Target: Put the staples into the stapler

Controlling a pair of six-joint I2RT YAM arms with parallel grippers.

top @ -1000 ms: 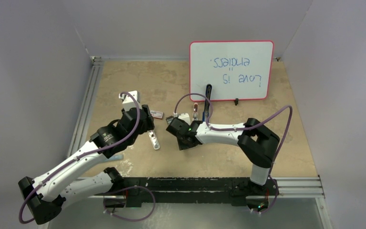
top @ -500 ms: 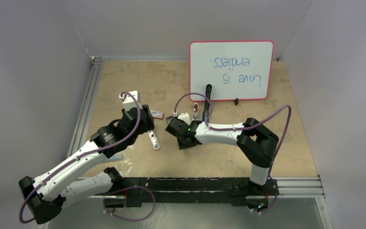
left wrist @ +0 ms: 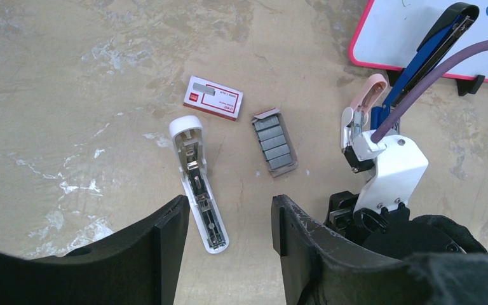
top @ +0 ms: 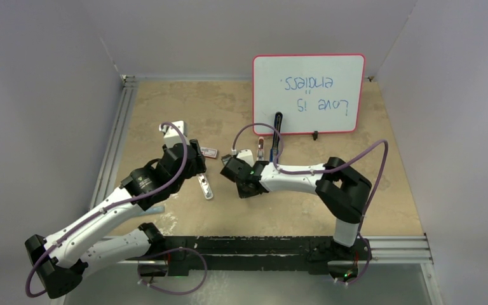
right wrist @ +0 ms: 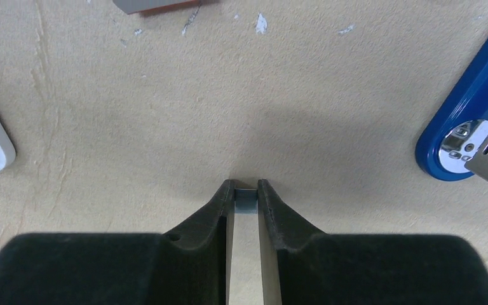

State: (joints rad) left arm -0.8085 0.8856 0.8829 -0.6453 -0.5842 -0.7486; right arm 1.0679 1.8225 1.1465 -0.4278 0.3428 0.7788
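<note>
Top external view: left gripper (top: 197, 166) hangs well above the worktop and right gripper (top: 243, 183) low over it. The blue stapler (top: 277, 132) lies beyond the right one, toward the whiteboard (top: 308, 92).

Left wrist view: the left gripper is spread wide and holds nothing. An open white stapler (left wrist: 198, 184) lies just ahead between its fingers, and the staples (left wrist: 274, 145) sit ahead to its right.

Right wrist view: the right gripper is clenched on a small grey piece, likely one strip of the staples. The blue stapler's end is ahead to its right.

Pick-up looks done. The next move calls for carrying the strip to the white stapler's channel, aligned lengthwise.

Against the earlier picture, almost nothing differs.
</note>
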